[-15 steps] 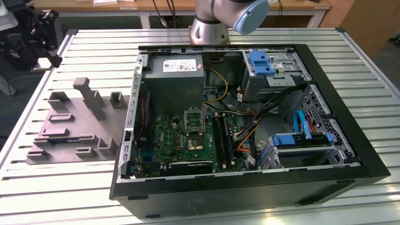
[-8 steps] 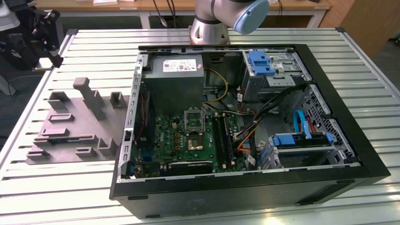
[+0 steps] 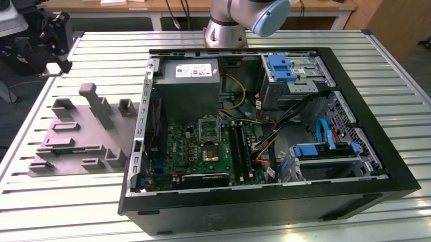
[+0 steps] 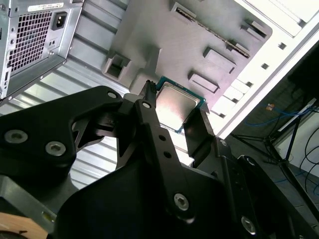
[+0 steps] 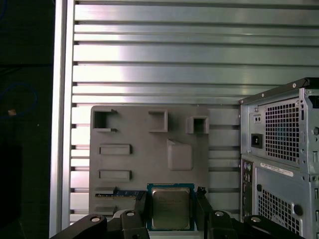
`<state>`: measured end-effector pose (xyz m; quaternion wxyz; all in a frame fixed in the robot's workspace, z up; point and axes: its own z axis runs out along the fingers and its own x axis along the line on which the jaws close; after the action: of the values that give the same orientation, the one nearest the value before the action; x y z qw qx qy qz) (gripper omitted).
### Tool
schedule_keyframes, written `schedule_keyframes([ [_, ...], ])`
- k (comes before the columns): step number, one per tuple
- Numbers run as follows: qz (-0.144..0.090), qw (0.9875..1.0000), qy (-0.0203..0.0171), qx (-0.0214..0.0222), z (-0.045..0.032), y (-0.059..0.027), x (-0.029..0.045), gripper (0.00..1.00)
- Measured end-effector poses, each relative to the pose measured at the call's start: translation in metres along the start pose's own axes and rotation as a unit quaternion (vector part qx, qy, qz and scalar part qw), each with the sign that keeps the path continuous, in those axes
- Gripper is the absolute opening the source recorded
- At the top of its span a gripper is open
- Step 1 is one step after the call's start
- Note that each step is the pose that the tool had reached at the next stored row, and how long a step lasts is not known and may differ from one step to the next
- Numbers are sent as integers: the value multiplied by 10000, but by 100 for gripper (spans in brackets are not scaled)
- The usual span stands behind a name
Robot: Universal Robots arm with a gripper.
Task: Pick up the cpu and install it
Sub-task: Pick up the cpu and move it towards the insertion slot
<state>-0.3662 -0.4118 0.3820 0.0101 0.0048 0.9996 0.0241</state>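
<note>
The gripper is holding the cpu in the air, its matte black jaws sitting narrow and pressing on two opposite edges of the chip. In both wrist views the one cpu is showing as a flat square with a pale, brushed silvery lid and a thin green border around it. Two black fingers are flanking it, each dotted with round screw heads.

Beyond the chip, one grey moulded tray is lying flat on the counter, a surface of long ribbed aluminium slats that are catching the light. In the first wrist view the tray is showing three square pockets, two long shallow recesses and one raised block with a rounded corner. In the exterior view the tray is resting near the counter's edge at the exterior view's left, its upright posts standing up from a dull plastic base.

One black steel computer case is lying open on its side just beside the tray, taking up the counter's middle. Inside, one green circuit board is carrying one dark silver-framed socket; one grey metal box with a white label is sitting above it. Two blue plastic latches and yellow, orange and black cables are crowding the case's other half.
</note>
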Motion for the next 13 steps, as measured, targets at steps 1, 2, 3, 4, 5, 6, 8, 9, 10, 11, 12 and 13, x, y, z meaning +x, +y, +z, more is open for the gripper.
schedule_keyframes([
  [1, 0, 10000, 0, 0, 0, 0, -1, 47],
  [2, 0, 10000, 0, 0, 0, 0, -1, 47],
  [3, 0, 10000, 0, 0, 1, 0, -5, 47],
  [4, -1, 10000, 1, 1, 0, 0, -12, 47],
  [5, -1, 10000, 0, 0, 0, 0, -17, 47],
  [6, 0, 10000, 0, 0, 1, 0, -23, 47],
  [8, 0, 10000, 0, 0, 2, 0, -37, 47],
  [9, 0, 10000, 0, 0, 2, 0, -42, 47],
  [10, 0, 10000, 0, 0, 2, 0, -47, 47],
  [11, 0, 10000, 0, 0, 2, 1, -52, 47],
  [12, 0, 10000, 0, 0, 3, 1, -54, 47],
  [13, 1, 10000, 0, 0, 3, 0, -56, 47],
])
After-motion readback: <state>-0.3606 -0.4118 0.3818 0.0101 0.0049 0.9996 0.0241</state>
